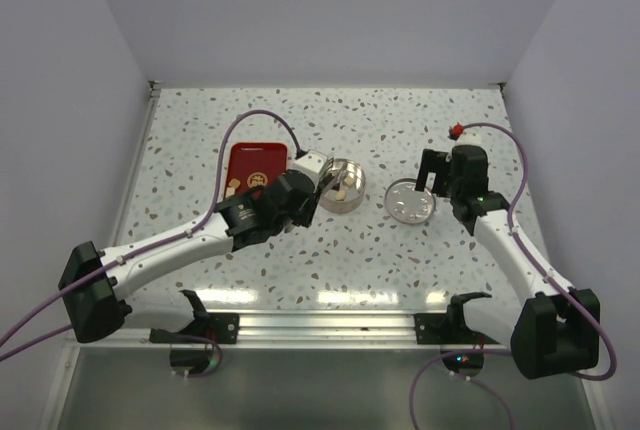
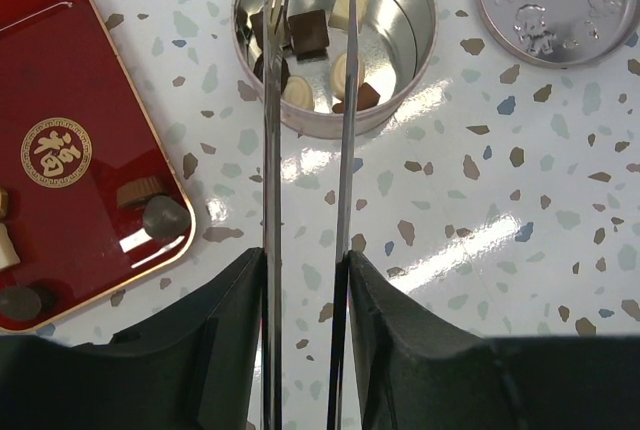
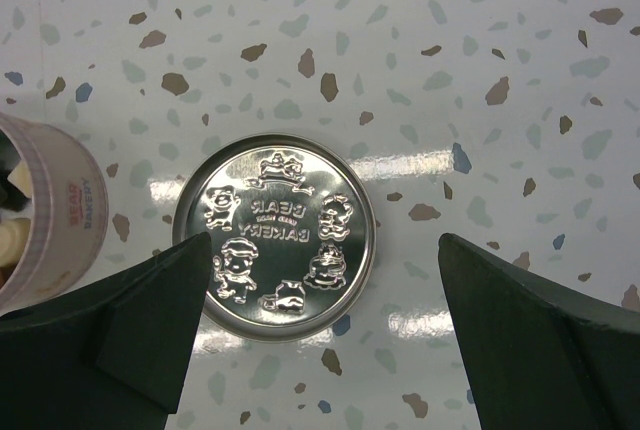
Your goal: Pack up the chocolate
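Observation:
The round silver tin (image 2: 400, 100) stands open and holds several pieces of chocolate (image 2: 308, 32), dark, brown and cream. More chocolate pieces (image 2: 165, 216) lie on the red tray (image 2: 80, 90) to its left. My left gripper (image 2: 307, 255) is shut on a pair of long metal tweezers (image 2: 272, 150). Their two blades stand apart and reach over the tin, with nothing pinched between them. From above, the left gripper (image 1: 310, 193) sits between the tray (image 1: 255, 162) and the tin (image 1: 342, 185). My right gripper (image 3: 325, 240) hangs open over the tin's lid (image 3: 272, 232).
The embossed lid (image 1: 411, 201) lies flat on the speckled table right of the tin, under the right gripper (image 1: 432, 175). Walls close the table at the back and both sides. A small red and white part (image 1: 458, 131) sits on the right arm's wrist.

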